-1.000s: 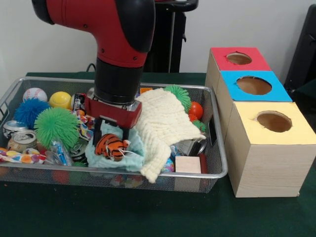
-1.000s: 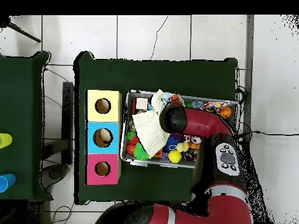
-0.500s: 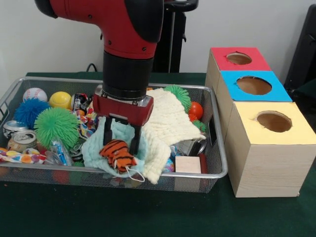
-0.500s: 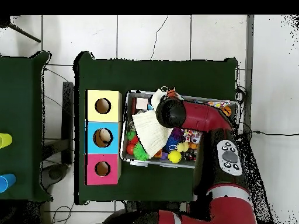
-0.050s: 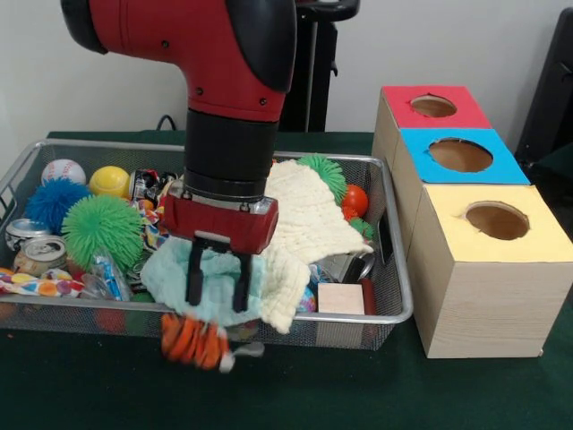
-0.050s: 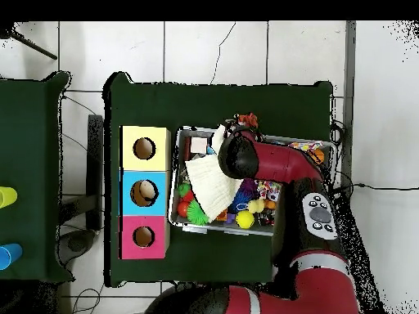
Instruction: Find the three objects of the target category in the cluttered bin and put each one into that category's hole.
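1. Gripper (image 5: 216,285) open and empty above the bin (image 5: 394,269) front rim.
2. Tiger toy (image 5: 192,340) blurred, outside that rim, apparently falling.
3. Regrasp squarely at mid-body; squeeze firmly before lifting.

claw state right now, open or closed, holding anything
Claw: open, fingers apart, holding nothing. The orange striped plush toy sits below the fingertips, outside the wire bin's front rim.
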Robot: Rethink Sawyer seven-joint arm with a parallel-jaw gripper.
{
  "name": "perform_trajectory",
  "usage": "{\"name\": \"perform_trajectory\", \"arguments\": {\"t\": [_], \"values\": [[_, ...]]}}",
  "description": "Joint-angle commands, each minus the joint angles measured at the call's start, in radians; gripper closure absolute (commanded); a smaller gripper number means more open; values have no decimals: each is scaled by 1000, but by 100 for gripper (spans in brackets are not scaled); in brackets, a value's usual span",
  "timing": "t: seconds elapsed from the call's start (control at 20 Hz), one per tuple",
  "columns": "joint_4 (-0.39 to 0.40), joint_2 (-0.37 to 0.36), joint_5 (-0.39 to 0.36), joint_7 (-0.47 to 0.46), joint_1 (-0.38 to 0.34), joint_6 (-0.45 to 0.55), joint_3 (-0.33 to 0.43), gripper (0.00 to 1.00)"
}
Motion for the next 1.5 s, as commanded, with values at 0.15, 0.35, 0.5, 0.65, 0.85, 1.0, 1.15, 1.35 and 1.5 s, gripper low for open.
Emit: {"name": "perform_trajectory", "arguments": {"t": [0.15,0.35,0.5,0.65,0.85,1.0,1.15,1.35,1.5], "values": [[-47,69,-23,25,11,101,31,100],[-47,70,-15,46,27,103,19,100],[-35,60,-10,70,48,100,-4,100],[-36,53,15,107,74,113,-23,100],[-102,40,27,116,120,168,-83,100],[-156,34,42,110,141,238,-108,100],[-251,70,42,80,144,312,-110,0],[-331,102,29,49,129,353,-103,0],[-354,109,6,22,110,335,-84,0]]}}
